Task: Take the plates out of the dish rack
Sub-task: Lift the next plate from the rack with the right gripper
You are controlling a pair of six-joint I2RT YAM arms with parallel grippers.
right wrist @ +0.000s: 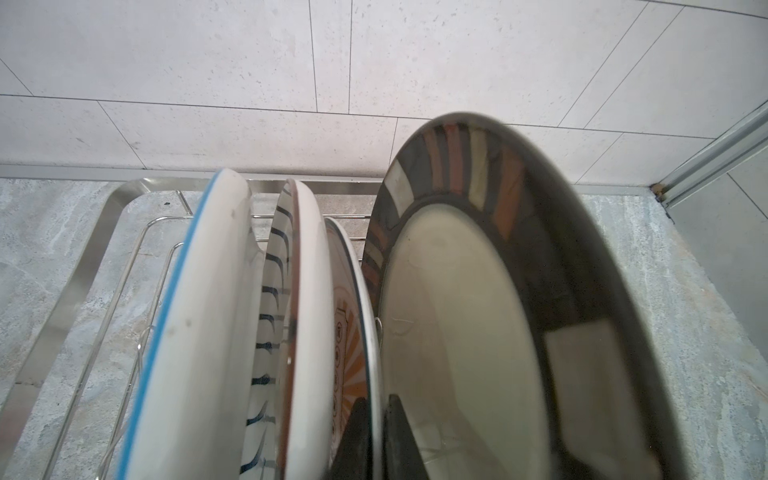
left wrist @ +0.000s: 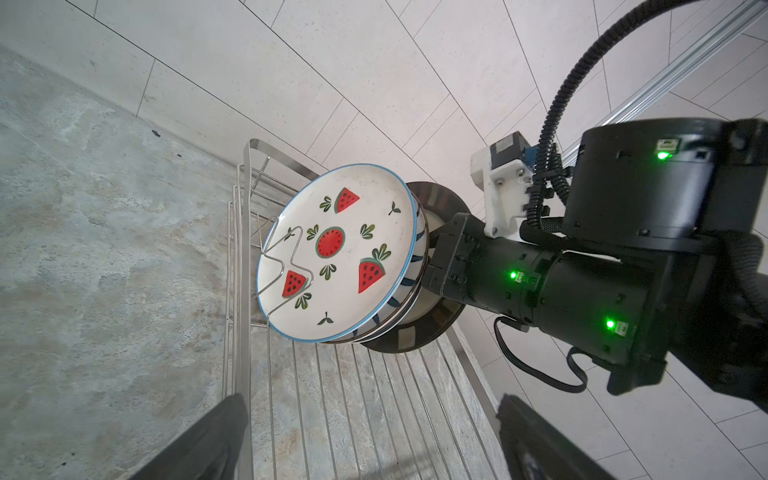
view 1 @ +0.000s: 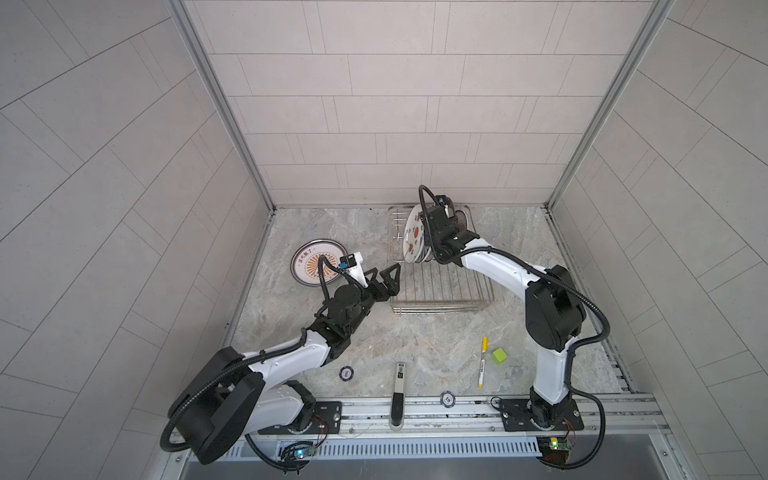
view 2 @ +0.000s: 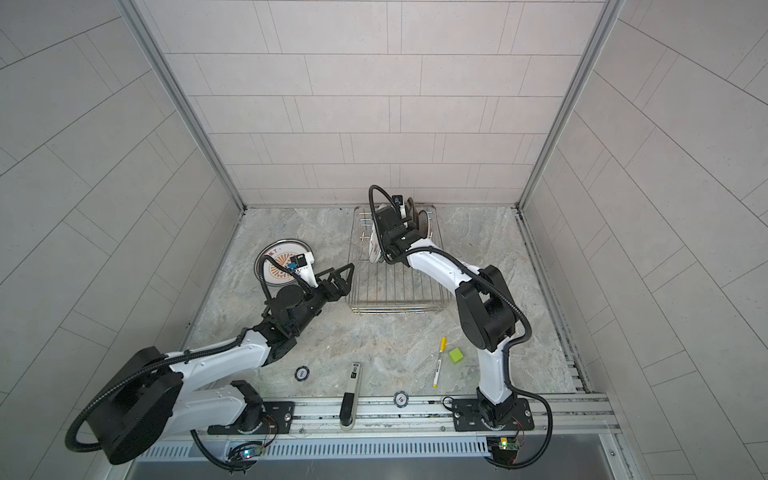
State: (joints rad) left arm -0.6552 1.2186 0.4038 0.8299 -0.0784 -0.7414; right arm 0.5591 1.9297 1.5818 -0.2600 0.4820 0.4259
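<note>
Four plates (left wrist: 332,249) in dish rack (view 1: 440,291) (fifth plate (view 1: 307,262) on table (view 1: 415,345))

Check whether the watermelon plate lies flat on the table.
No, the watermelon plate stands on edge in the dish rack.

Near the front of the marble tabletop (view 1: 432,332) lie a yellow-capped marker (view 1: 482,362) with a green cube (view 1: 500,355) just beside it, two poker chips (view 1: 346,373) (view 1: 447,399), and a slim silver-and-black stick (view 1: 398,395).
</note>
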